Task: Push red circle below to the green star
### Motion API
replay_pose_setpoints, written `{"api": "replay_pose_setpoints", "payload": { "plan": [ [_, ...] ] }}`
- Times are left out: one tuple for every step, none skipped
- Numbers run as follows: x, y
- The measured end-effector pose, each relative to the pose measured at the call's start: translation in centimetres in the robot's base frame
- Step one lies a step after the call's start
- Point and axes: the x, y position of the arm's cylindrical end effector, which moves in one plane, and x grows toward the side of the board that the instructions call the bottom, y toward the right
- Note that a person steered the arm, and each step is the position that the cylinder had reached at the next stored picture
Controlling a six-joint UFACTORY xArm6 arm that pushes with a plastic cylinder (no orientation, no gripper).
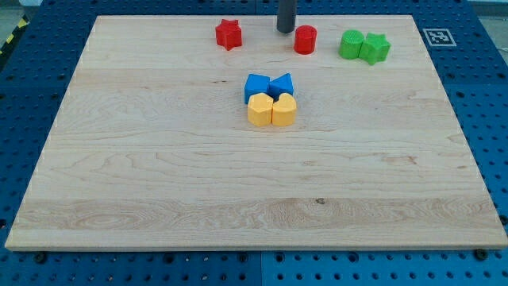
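Note:
The red circle [305, 40] is a short red cylinder near the view's top, right of centre. The green star [376, 48] lies further to the view's right, touching a green round block [352, 44] on its left side. My tip [286, 30] is the lower end of the dark rod, just left of the red circle and slightly above it in the view, close to it; I cannot tell whether it touches.
A red star [228, 34] lies left of my tip. In the board's middle a blue cube [256, 84], a blue block [282, 83], a yellow hexagon [259, 110] and a yellow heart [284, 110] are clustered together. A marker tag [436, 36] sits off the wooden board [159, 159].

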Motion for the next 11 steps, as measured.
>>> {"api": "replay_pose_setpoints", "payload": {
  "plan": [
    [1.2,1.5],
    [3.4,1.6],
    [4.9,2.0],
    [4.9,2.0],
    [4.9,-0.8],
    [6.4,-0.6],
    [9.0,3.1],
    [10.2,4.6],
    [11.5,7.1],
    [12.0,7.8],
    [12.0,5.3]
  ]
}}
